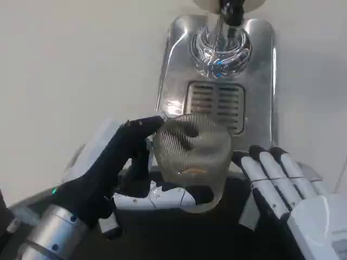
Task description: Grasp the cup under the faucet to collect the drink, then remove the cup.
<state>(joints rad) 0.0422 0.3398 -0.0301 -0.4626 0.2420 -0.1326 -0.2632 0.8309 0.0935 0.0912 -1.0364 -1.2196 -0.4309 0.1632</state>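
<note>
A clear ribbed glass cup [192, 157] is held at the middle of the view, in front of the metal drip tray [179, 65]. My left hand [127, 173] grips it, with dark fingers wrapped round its left side and a white finger under its base. The faucet [230, 11] stands at the top of the view, well beyond the cup, above a shiny round base [219, 51]. My right hand [282, 189] sits just right of the cup with its fingers extended and apart, holding nothing; whether it touches the glass I cannot tell.
The drip tray's slotted grate [216, 103] lies just behind the cup. White table surface [70, 65] spreads to the left and to the right of the tray. A dark part of my body fills the bottom edge.
</note>
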